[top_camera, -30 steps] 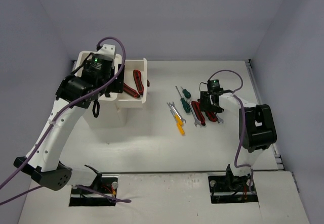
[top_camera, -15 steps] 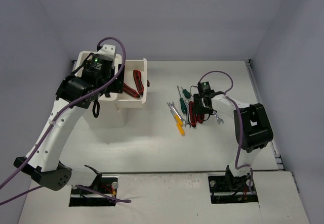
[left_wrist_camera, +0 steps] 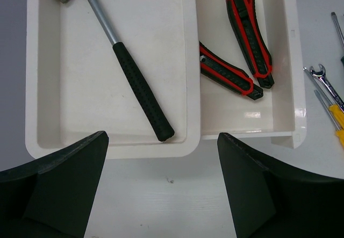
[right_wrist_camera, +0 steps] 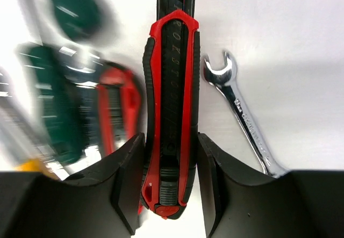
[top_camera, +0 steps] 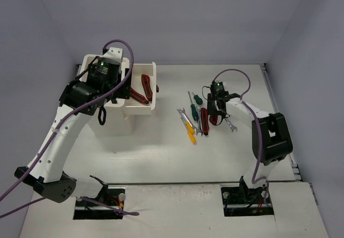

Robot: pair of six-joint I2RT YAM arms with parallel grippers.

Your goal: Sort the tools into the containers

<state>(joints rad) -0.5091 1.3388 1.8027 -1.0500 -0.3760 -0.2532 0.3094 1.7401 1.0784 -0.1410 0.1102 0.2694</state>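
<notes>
Just beside red cutter pinched by fingers: silver wrench, green screwdriver.

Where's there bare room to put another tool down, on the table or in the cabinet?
Free: the table between the cabinet and the screwdrivers, and the tray floor either side of the hammer. Crowded: around the right claw, shut on a knife beside a wrench.

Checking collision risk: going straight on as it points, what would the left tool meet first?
Probably the hammer, at its black handle end, in the top tray by its near rim. The left tool hangs open above; depth is unclear, so the rim could come first.
</notes>
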